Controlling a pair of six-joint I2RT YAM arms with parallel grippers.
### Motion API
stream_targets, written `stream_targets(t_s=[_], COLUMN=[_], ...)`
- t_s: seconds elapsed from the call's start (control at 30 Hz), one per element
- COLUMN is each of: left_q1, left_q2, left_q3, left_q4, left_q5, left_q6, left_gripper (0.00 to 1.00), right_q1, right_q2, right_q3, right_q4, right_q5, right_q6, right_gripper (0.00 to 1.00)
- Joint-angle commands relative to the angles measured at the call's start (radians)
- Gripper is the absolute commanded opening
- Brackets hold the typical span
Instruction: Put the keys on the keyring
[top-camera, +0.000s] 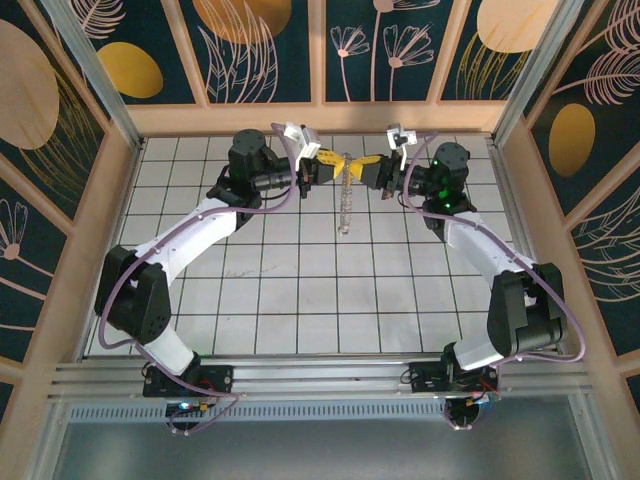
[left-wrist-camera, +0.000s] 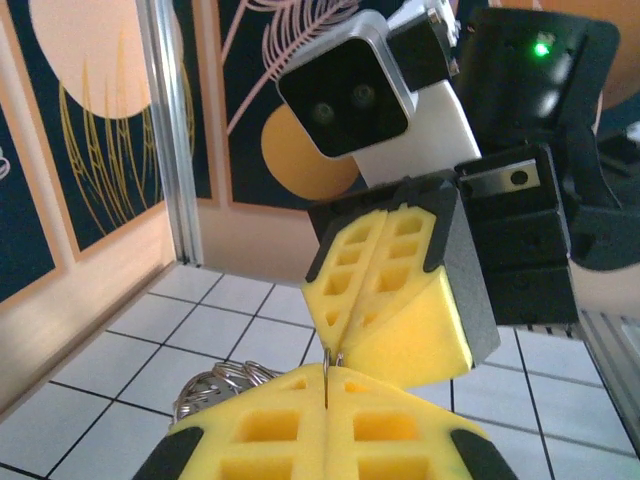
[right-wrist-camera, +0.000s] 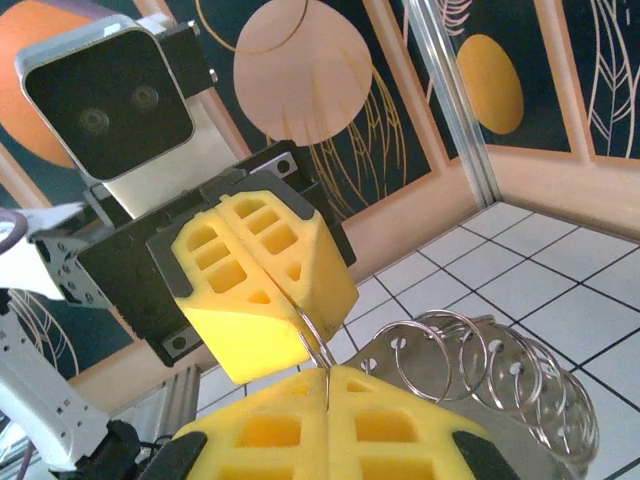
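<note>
Beside a clear plastic rack of silver rings — left gripper, right gripper, both pinching one thin silver wire keyring

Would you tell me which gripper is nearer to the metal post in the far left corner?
Left. Both pinch one keyring; seen from the metal post, the left gripper is before it, the right gripper beyond.

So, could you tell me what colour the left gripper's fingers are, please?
Yellow; the fingers show best in the right wrist view.
</note>
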Motion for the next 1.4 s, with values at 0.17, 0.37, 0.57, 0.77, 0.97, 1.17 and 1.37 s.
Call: stream_targets(t_s=[0.17, 0.37, 0.57, 0.77, 0.97, 1.17, 1.37], left_q1=[-0.008, -0.009, -0.008, -0.009, -0.009, -0.009, -0.009], left_q2=[-0.028, -0.01, 0.01, 0.025, 0.053, 0.09, 0.103], left_q3=[-0.035, -0.047, -0.053, -0.055, -0.056, -0.049, -0.05], left_q4=[0.291, 0.39, 0.457, 0.487, 0.531, 0.563, 0.58], left_q5=[-0.058, -0.094, -0.127, -0.166, -0.193, -0.201, -0.212], left_q6=[-0.206, -0.335, -0.444, -0.527, -0.631, -0.684, -0.711], left_gripper=[0.0, 0.0, 0.0, 0.0, 0.0, 0.0, 0.0], right_q1=[0.045, 0.079, 0.104, 0.105, 0.115, 0.143, 0.159], right_q2=[-0.002, 0.008, 0.027, 0.049, 0.077, 0.098, 0.108], right_q3=[-0.021, -0.02, -0.022, -0.032, -0.034, -0.024, -0.022], right_q4=[0.13, 0.173, 0.227, 0.297, 0.364, 0.357, 0.362], right_q5=[0.066, 0.117, 0.179, 0.224, 0.249, 0.255, 0.264], right_q6=[0.182, 0.265, 0.365, 0.457, 0.528, 0.532, 0.531], right_gripper=[0.0, 0.0, 0.0, 0.0, 0.0, 0.0, 0.0])
